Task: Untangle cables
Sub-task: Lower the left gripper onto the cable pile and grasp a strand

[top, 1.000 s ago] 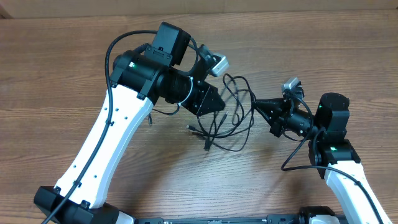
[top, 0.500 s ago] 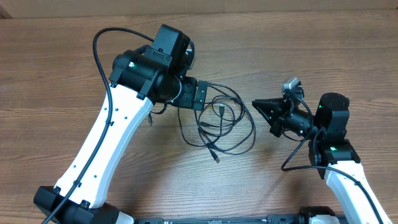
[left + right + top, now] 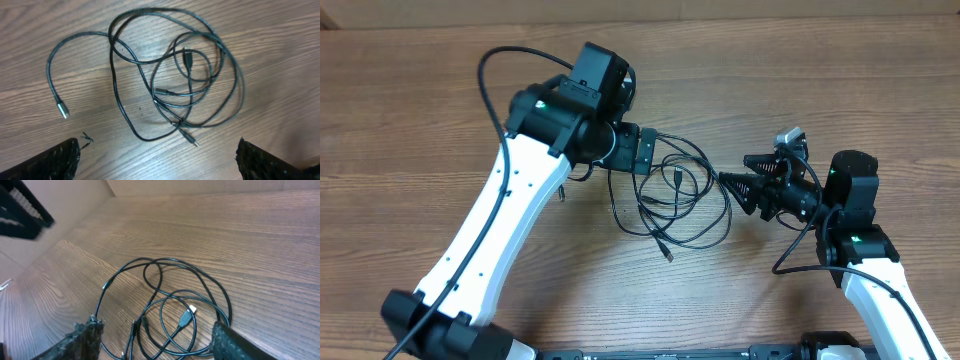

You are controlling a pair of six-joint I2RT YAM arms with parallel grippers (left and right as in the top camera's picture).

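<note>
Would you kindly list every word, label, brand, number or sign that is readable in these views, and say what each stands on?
None: no readable text shows in any view.
The thin black cables, the brown wood-grain table and the black-and-white robot arms carry no legible lettering.
The small green lights on the arms are plain dots, not signs.

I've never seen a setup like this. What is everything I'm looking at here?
Cables: several, exact number unclear, thin black, tangled in a loose pile mid-table; some plug ends silver.
Table: one, brown wood grain, under everything.
Robot arms: two, white and black; left arm and right arm, either side of the pile.
End effectors: two, black, both open and empty; left end effector at the pile's left edge, right end effector at its right.
</note>
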